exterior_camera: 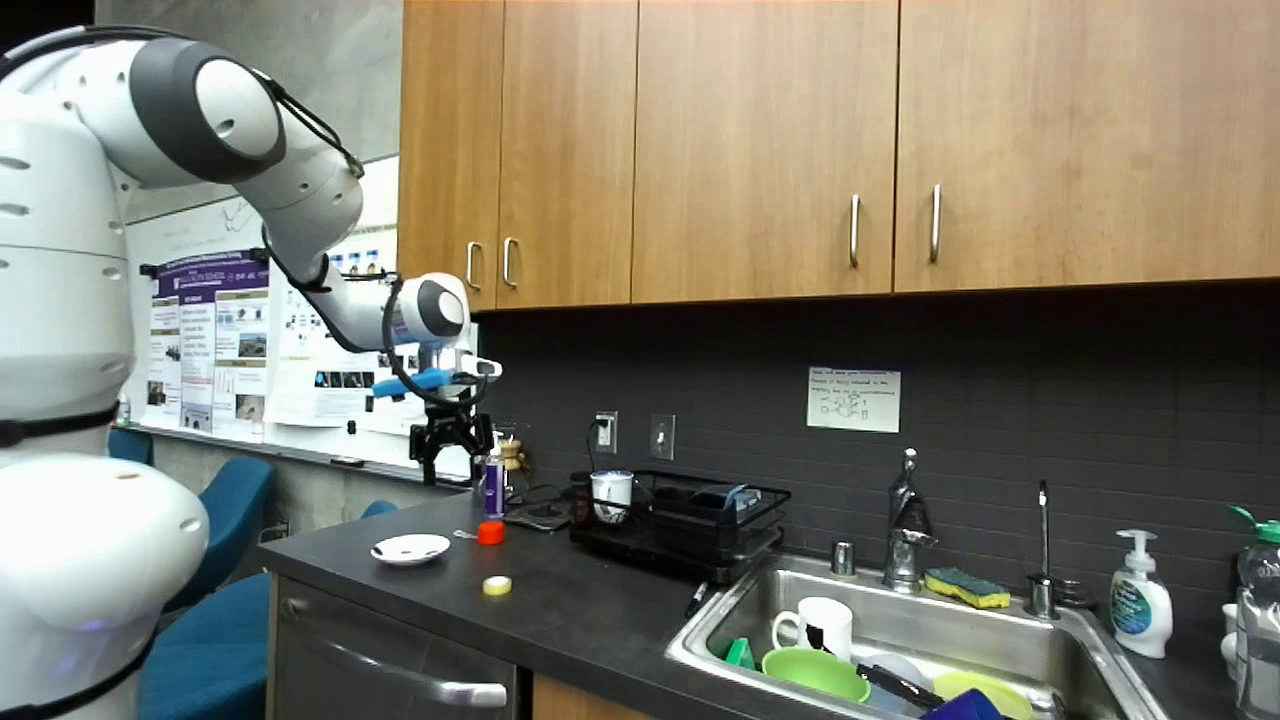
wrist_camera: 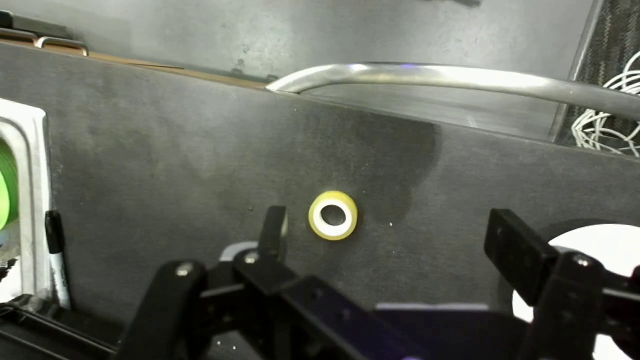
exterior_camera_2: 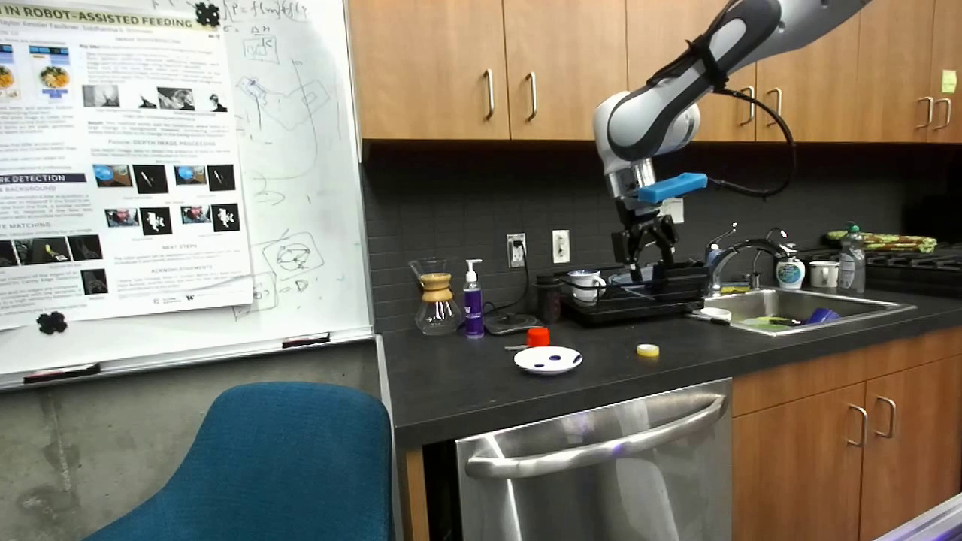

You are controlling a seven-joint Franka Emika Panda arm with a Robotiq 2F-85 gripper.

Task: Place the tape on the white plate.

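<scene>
"Tape (exterior_camera_2: 648,350) first. Where was it?"

"Lying flat on the dark table (exterior_camera_2: 466,387), a small yellow roll with a pale core."

"And the white plate (exterior_camera_2: 547,361)?"

"It sat on the same table, well apart from the tape and to its left in both exterior views. I could make out dark blue spots on it."

"How did your tool (wrist_camera: 387,231) stand?"

"Wide, with its jaws far apart. I had it hanging above the table. My wrist view showed the tape in the gap, nearer the jaw on that view's left. The jaw on that view's right overlapped part of the plate, which ran past the edge there."

"Were you close to the tape?"

"I was up in the air; both exterior views showed my tool well above it."

"What else did you see?"

"A round red thing (exterior_camera_2: 538,336) stood just beside the plate; I couldn't tell what it was. A white mug (exterior_camera: 612,492) sat at one end of the black dish rack (exterior_camera_2: 639,309). A glass carafe (exterior_camera_2: 437,309) and a pump bottle (exterior_camera_2: 473,306) with a purple label stood next to each other."

"And around the sink (exterior_camera: 738,607)?"

"A marker (wrist_camera: 57,257) lay just beside its rim, and a green bowl (exterior_camera: 815,675) was inside it."
</scene>
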